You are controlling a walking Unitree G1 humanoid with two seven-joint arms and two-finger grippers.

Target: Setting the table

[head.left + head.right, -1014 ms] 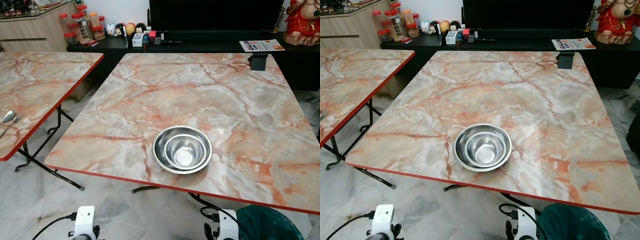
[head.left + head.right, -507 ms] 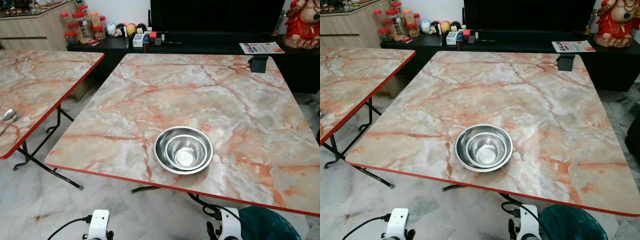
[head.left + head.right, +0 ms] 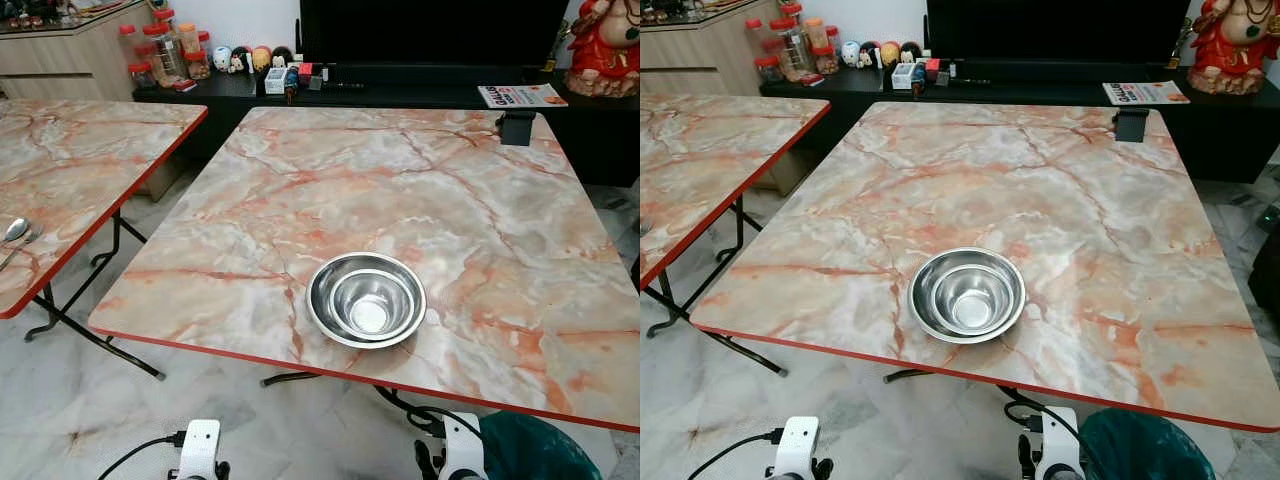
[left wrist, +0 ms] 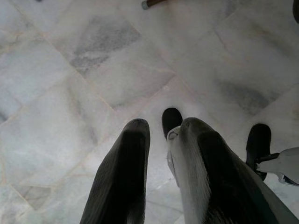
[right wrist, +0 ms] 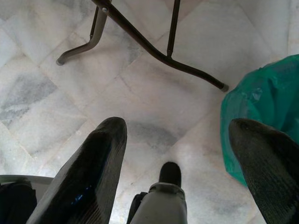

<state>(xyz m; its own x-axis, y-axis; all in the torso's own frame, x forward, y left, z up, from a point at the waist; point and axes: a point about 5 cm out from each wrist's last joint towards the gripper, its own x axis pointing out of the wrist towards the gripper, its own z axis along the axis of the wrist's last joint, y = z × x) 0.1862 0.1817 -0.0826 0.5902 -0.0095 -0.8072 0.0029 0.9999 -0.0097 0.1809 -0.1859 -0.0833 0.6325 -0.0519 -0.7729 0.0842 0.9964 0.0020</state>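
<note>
From the head, two steel bowls (image 3: 366,299), one inside the other, sit near the front edge of the marble table (image 3: 420,190).

Left wrist: the left gripper (image 4: 161,140) hangs over the floor, fingers nearly together.

Right wrist: the right gripper (image 5: 187,140) hangs wide apart beside a green bag (image 5: 261,107).

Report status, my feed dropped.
Left pincer slightly open, right pincer open, both low over floor. Nested steel bowls near table edge. Path clear.
</note>
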